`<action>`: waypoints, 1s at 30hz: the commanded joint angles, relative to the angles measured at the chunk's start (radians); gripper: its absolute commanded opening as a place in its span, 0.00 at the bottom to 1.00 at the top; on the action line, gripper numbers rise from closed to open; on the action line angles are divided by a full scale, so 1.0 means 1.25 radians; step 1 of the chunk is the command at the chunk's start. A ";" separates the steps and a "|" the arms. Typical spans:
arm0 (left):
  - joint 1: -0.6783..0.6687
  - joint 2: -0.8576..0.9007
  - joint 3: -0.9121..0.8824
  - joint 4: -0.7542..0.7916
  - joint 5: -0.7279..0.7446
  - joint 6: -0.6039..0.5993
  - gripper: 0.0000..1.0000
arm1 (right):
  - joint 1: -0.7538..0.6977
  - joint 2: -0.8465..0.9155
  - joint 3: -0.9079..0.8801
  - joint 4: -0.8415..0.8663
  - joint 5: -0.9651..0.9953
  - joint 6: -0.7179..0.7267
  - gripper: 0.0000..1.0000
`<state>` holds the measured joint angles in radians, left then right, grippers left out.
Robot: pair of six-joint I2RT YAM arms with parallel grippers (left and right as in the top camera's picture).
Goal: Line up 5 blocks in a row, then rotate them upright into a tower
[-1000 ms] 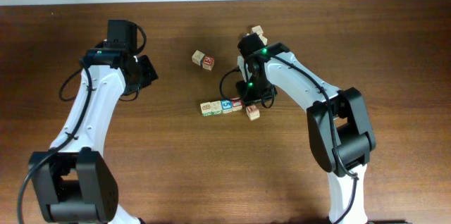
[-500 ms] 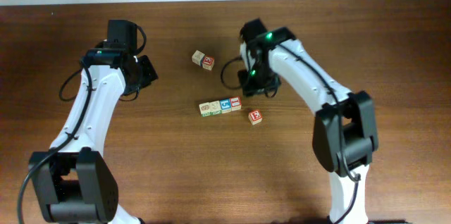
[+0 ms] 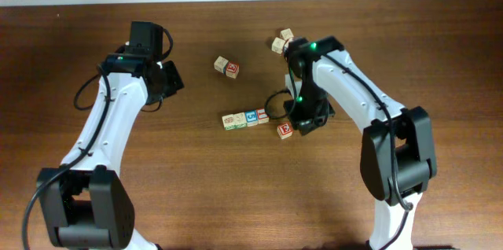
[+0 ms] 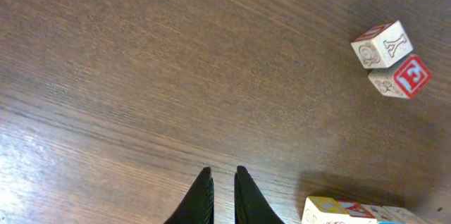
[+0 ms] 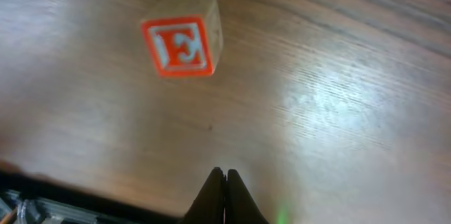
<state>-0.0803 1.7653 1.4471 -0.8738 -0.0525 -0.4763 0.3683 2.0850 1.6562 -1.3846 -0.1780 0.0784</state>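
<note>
A line of pale-wood letter blocks [image 3: 246, 118] lies mid-table, green-marked at its left, then blue and red. A red E block [image 3: 284, 130] lies a little apart, off the line's right end. It also shows in the right wrist view, E block [image 5: 182, 44], ahead and left of the tips. My right gripper [image 3: 302, 123] is just right of that block, its fingertips pressed together on nothing [image 5: 225, 172]. My left gripper [image 3: 170, 78] hovers far left of the line, shut on nothing but for a thin gap [image 4: 223, 171]. The line's left end [image 4: 331, 212] shows at the bottom right.
A separate pair, one plain cube [image 3: 221, 64] and one red-marked [image 3: 232, 69], sits above the line and shows as a pair of cubes [image 4: 392, 59] in the left wrist view. Two plain cubes [image 3: 281, 41] lie at the back, beside the right arm.
The right gripper rose from the line's right end, then moved to the right of the red E block and closed. The left arm shifted slightly right.
</note>
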 commanded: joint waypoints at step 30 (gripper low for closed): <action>-0.020 -0.011 -0.006 0.031 0.003 -0.001 0.11 | 0.041 -0.007 -0.152 0.368 -0.091 0.005 0.05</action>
<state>-0.0864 1.7657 1.4471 -0.8421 -0.0525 -0.4763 0.4171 2.0853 1.4731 -0.9356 -0.2901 0.1017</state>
